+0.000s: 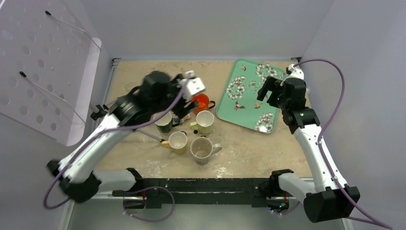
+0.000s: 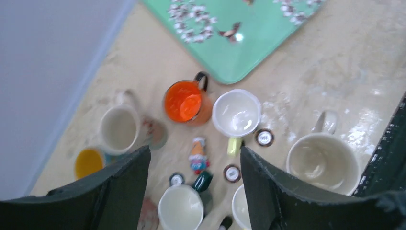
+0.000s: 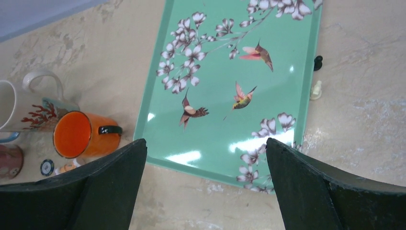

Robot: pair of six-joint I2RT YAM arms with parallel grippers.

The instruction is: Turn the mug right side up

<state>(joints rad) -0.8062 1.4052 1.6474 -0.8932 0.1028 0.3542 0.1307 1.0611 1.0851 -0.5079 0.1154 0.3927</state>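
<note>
Several mugs stand grouped mid-table, all with their openings up: an orange mug, a pale yellow-green mug, a dark green mug, a yellow mug and a beige mug. My left gripper is open and empty, held above the group. My right gripper is open and empty above the right-hand part of the green tray.
A white mug with a coral print and a yellow-lined mug stand behind the group. A small toy figure and round chips lie between mugs. Two small chess pieces lie beside the tray.
</note>
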